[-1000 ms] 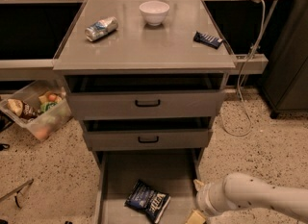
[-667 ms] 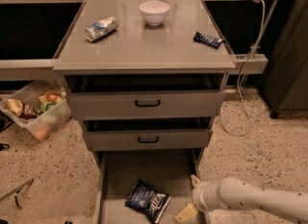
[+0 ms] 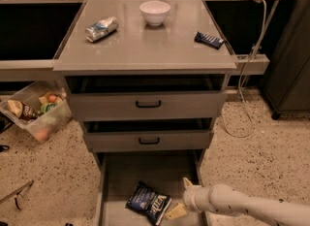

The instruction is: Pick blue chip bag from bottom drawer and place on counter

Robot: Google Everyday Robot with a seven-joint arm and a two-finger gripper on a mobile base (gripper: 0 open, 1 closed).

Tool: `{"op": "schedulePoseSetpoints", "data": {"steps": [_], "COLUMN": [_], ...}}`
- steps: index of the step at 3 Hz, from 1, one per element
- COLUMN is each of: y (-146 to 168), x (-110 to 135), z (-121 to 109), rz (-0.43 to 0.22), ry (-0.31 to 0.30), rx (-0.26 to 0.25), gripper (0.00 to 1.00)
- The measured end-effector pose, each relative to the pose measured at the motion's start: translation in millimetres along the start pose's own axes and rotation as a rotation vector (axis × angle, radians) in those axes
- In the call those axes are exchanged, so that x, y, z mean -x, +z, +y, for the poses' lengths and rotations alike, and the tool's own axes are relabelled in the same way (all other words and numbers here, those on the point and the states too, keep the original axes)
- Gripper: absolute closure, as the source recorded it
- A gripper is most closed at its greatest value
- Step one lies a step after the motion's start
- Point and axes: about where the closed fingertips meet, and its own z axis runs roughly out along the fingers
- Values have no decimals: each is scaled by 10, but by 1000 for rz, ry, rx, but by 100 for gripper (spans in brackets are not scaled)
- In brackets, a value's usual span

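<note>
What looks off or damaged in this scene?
The can on the counter lies on its side, dented. The blue chip bag sits askew in the bottom drawer; the hand is open just right of it.

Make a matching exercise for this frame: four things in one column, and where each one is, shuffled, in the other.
Things:
1. blue chip bag
2. white bowl
3. crushed can
4. gripper

Places:
A. on the counter, back left
B. low over the drawer, just right of the bag in the view, fingers open
C. lying on the floor of the bottom drawer
D. on the counter, back centre

Pairs: 1-C, 2-D, 3-A, 4-B.
</note>
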Motion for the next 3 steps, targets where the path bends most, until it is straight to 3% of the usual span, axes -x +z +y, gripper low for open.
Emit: {"op": "schedulePoseSetpoints", "data": {"steps": [1, 2, 3], "y": [1, 200, 591], "x": [0, -33, -108], "z": [0, 44, 70], "rz": [0, -12, -23], "ry": [0, -6, -17], "rx": [0, 23, 45], "gripper": [0, 0, 0]}}
